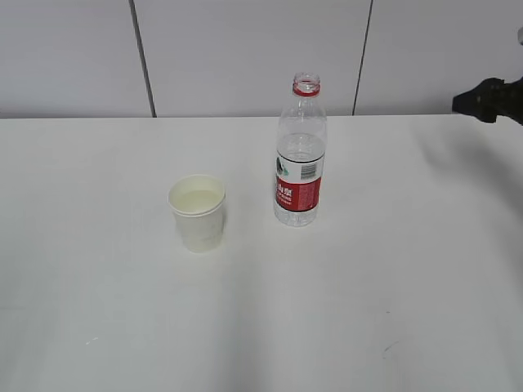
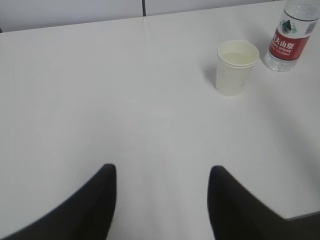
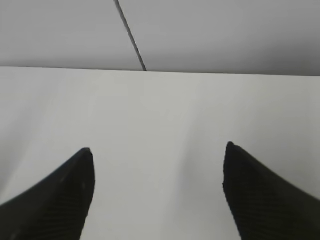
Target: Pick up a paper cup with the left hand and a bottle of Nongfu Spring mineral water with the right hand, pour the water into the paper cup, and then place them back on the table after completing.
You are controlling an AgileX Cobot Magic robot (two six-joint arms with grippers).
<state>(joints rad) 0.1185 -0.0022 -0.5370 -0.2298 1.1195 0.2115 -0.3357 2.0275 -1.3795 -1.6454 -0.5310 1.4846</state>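
We see the paper cup (image 1: 197, 212) standing upright near the middle of the table (image 1: 98, 310), with pale liquid in it close to the rim, and the bottle (image 1: 300, 155) upright just beside it at about 2 o'clock from the cup — the two are near each other but not touching. The bottle has no cap on its red neck ring, carries a red and white label, and the water (image 1: 300, 147) in it reaches to just above the label. In the left wrist view the left hand (image 2: 162, 200) hangs over bare tabletop with its two dark fingers spread wide and nothing between them; the cup (image 2: 236, 67) lies at about 1 o'clock from it, well apart, and the bottle (image 2: 291, 37) further out at the upper right edge. Nothing stands between that claw and the cup. In the right wrist view the right hand (image 3: 157, 190) is likewise spread wide and holds nothing — it faces open tabletop and the grey panelled wall (image 3: 210, 30), with neither cup nor bottle in its sight. In the exterior view we catch only a dark part of the right hand (image 1: 490, 100) at the right edge, at about 2 o'clock from the bottle and well apart. A few tiny dark scuffs (image 1: 388, 347) mark the near tabletop.
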